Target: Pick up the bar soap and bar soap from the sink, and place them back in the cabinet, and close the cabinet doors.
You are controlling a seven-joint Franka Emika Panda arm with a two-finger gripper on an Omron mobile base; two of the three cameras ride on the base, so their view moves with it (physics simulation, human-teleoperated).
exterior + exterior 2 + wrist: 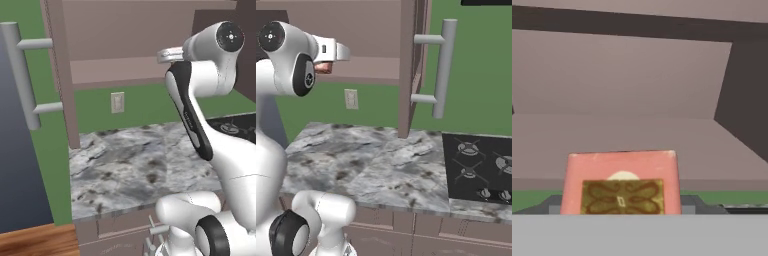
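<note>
Soap (621, 182): clamped in the pincer (323, 66), held at the cabinet's (115, 35) open front, just above its floor.
Doors (408, 65): both swung open.
Risk: released too near the front lip, the bar could tip out onto the surface (371, 160).

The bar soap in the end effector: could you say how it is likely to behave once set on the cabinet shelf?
The bar soap looks blocky and flat-faced, so it should probably rest without rolling. Its straight edges suggest it is stiff. Being soap, it may be somewhat slippery, so the end effector could let it slide on release.
</note>
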